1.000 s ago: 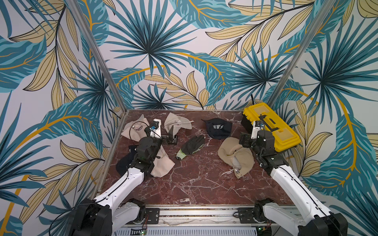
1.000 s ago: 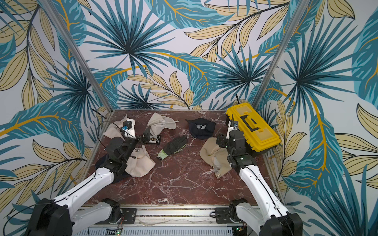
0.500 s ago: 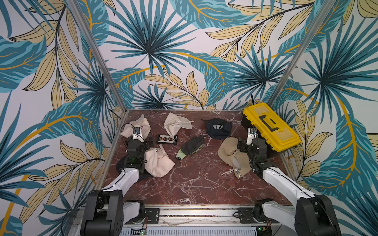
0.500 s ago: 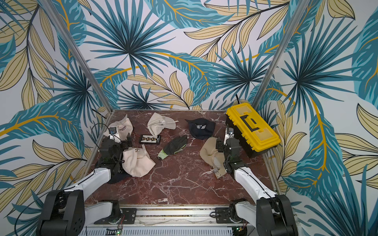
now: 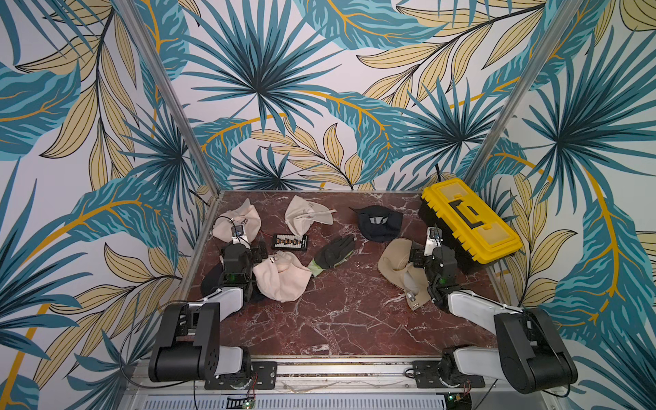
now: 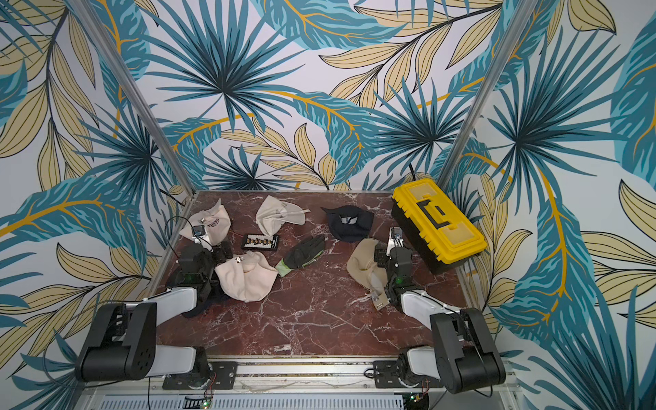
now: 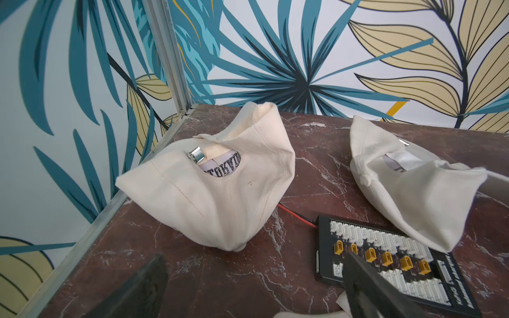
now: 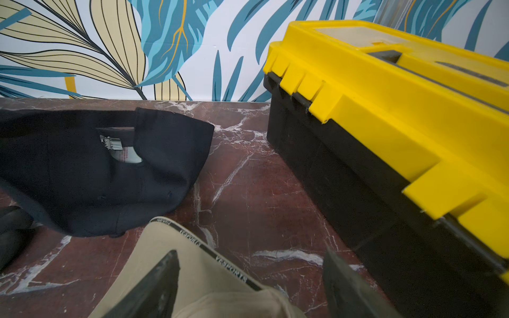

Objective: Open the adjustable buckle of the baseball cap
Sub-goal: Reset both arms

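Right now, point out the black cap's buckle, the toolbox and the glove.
Black cap's buckle (image 8: 110, 143): right wrist view, metal clasp.
Toolbox (image 5: 497, 238): a top view, yellow lid.
Glove (image 5: 335, 251): a top view, palm.

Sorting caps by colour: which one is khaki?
The khaki cap beside the yellow toolbox, just below the right gripper. All the rest are cream or dark.

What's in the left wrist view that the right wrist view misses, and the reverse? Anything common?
Left wrist only: a cream cap with a metal buckle, a second cream cap, a connector board. Right wrist only: a black cap with a silver buckle, a tan cap, a yellow toolbox. Both: marble table, leaf wall, and open jaws: left end effector, right end effector.
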